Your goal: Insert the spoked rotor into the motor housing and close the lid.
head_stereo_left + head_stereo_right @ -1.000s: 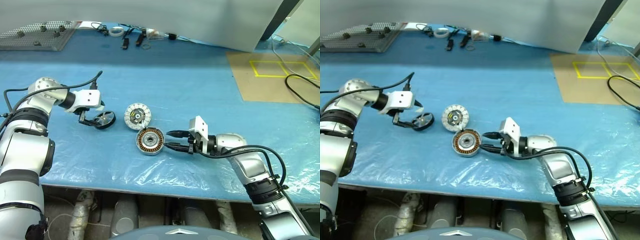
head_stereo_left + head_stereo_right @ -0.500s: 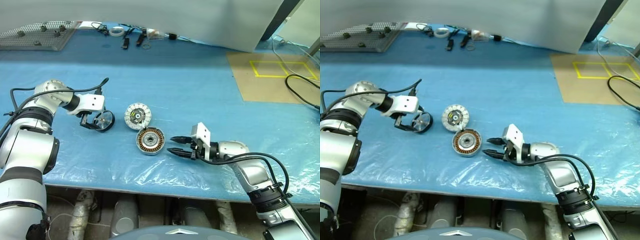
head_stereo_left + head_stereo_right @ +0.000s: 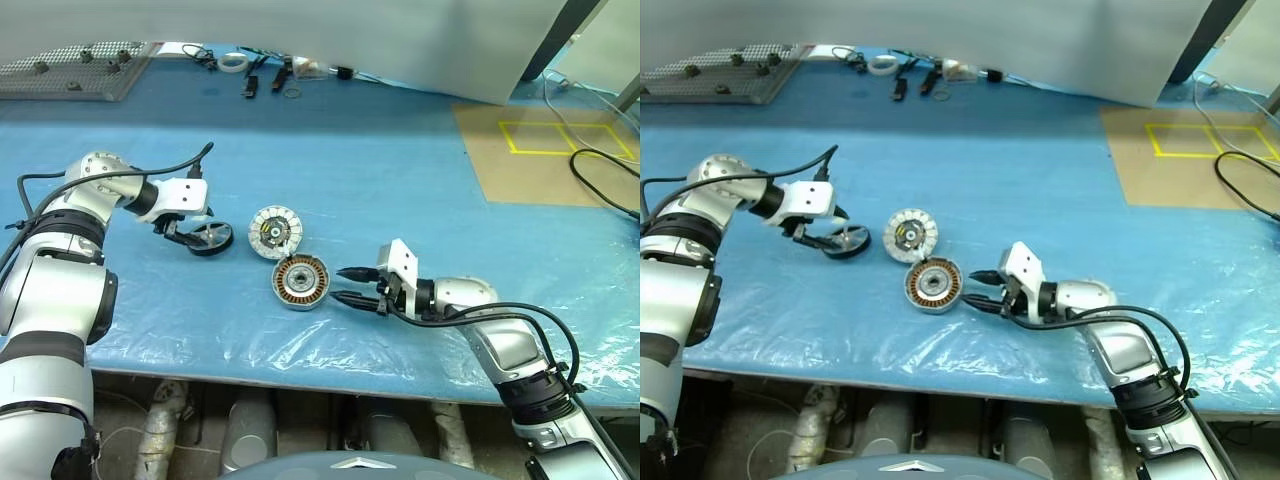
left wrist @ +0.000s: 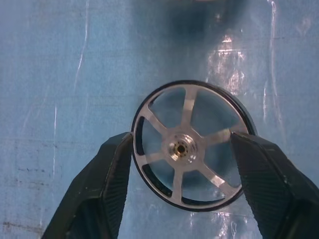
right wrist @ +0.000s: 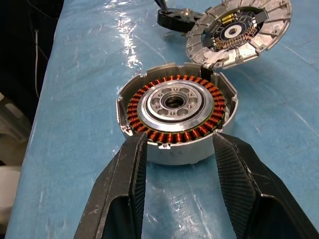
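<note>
The spoked rotor (image 4: 190, 149), a small black-rimmed wheel with silvery spokes, lies flat on the blue table at the left. My left gripper (image 3: 198, 236) reaches down over it, and its two fingers (image 4: 112, 184) press on opposite sides of the rim. The motor housing (image 3: 300, 282), a silver can with copper windings, stands open-topped at the centre. The lid (image 3: 275, 232), white segments facing up, lies just behind it and leans on its rim. My right gripper (image 3: 340, 285) lies low at the housing's right side, open and empty, with its fingertips just short of the can wall (image 5: 174, 154).
Crinkled clear film covers the blue table (image 3: 400, 170). A perforated metal plate (image 3: 70, 68) and small tools (image 3: 265, 72) lie along the back. A brown board with yellow tape (image 3: 545, 150) and black cables (image 3: 600, 180) are at the right. The table's front edge is well in front of both grippers.
My left gripper's fingers have drawn in onto the rotor's rim. The right gripper dipped slightly away from the housing and is back near it, still as wide.
</note>
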